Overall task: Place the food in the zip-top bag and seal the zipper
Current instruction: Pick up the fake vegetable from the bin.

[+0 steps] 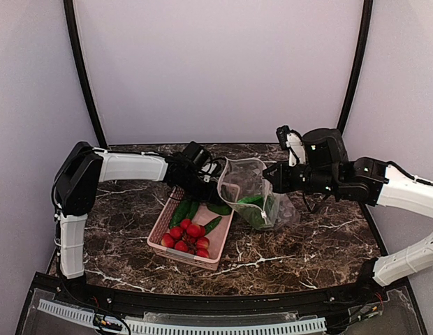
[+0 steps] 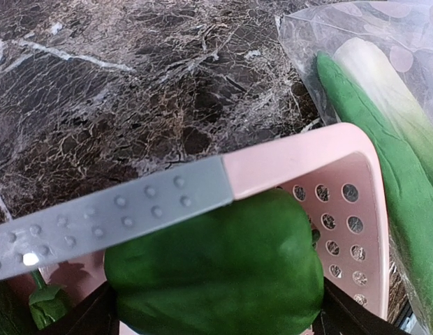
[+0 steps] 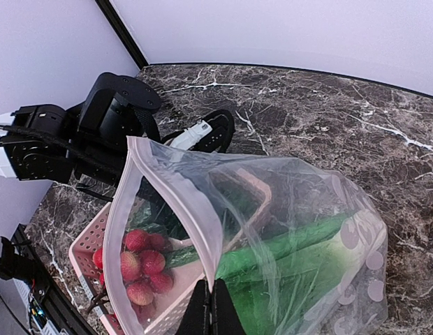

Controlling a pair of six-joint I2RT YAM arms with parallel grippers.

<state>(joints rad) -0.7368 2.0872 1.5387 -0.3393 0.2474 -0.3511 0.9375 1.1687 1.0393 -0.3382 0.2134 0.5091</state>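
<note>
My left gripper (image 2: 216, 317) is shut on a green pepper (image 2: 216, 272) and holds it over the far right corner of the pink basket (image 2: 363, 209). In the top view the left gripper (image 1: 208, 188) is just left of the bag's mouth. My right gripper (image 3: 215, 310) is shut on the zipper strip (image 3: 195, 216) of the clear zip-top bag (image 3: 307, 202) and holds its mouth up and open toward the basket. A bok choy (image 2: 373, 73) and long green pieces (image 3: 293, 244) lie inside the bag (image 1: 255, 199). The right gripper (image 1: 271, 178) is at the bag's right edge.
The pink basket (image 1: 176, 252) stands mid-table and holds red lychees (image 1: 185, 237) and two slim cucumbers (image 1: 181, 209). A grey dimpled strip (image 2: 112, 213) crosses the left wrist view along the basket rim. The dark marble table (image 1: 307, 244) runs to walls behind and at both sides.
</note>
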